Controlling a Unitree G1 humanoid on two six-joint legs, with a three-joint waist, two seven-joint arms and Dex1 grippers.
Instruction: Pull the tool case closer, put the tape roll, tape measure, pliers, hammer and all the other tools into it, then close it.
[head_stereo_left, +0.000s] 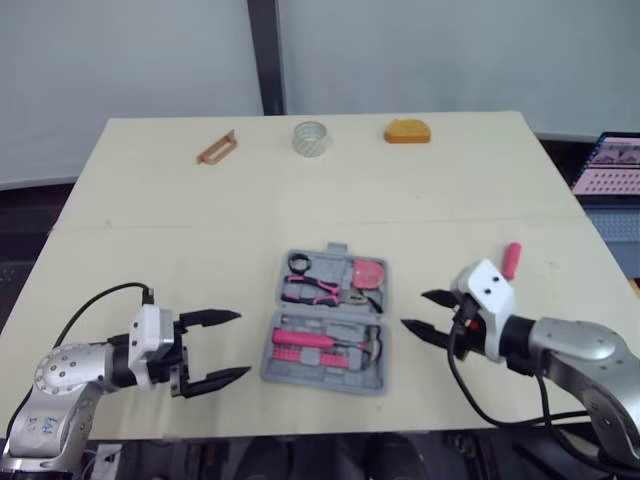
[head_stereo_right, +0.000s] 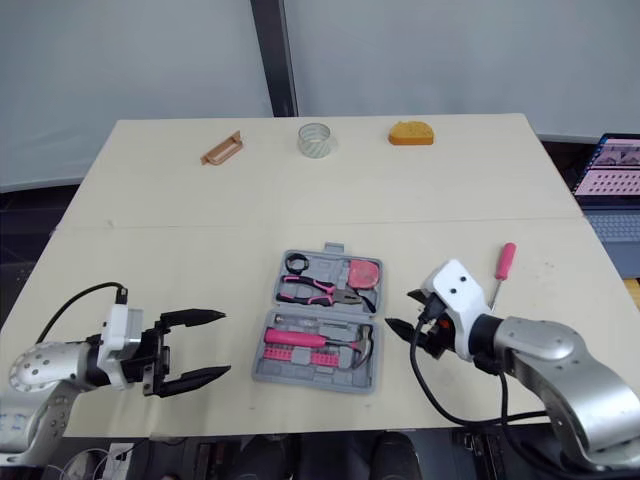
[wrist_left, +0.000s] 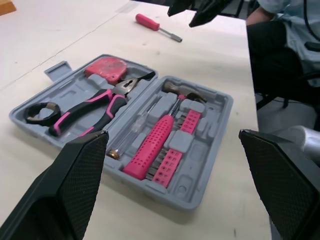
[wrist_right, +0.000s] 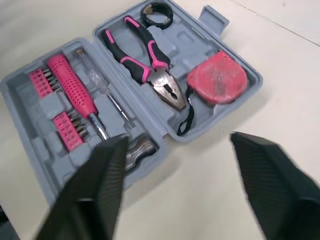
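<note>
While both arms reach over the near part of the table (head_stereo_left: 150, 230), the open tool case (wrist_left: 192, 195) lies between them, near the front edge and roughly central. The left gripper (head_stereo_left: 243, 345) hovers left of the case, its two black fingers spread wide and holding nothing. The right gripper (head_stereo_left: 414, 310) is just right of the case, likewise spread and empty, its fingertips pointing at the case's right wall.

Inside the far half of the case sit a small black tape roll (wrist_left: 31, 114), the pink-and-black pliers (wrist_right: 162, 82) and a red tape measure (wrist_right: 217, 77). The near half holds the hammer (wrist_left: 155, 142) with its pink grip, a clear-handled screwdriver (wrist_right: 95, 75) beside it, and rows of pink-mounted bits (wrist_left: 172, 160).

A pink-handled screwdriver (head_stereo_right: 503, 265) lies on the bare table to the right of the case, just beyond the right gripper. Along the far edge, well apart from the case, are a flat orange-brown tool (head_stereo_left: 217, 148) on the left, a clear glass cup (head_stereo_left: 311, 138) in the middle and an orange-yellow bread-slice-shaped block (head_stereo_left: 407, 131) to the right. A laptop (head_stereo_left: 610, 165) shows off the table's right side.
</note>
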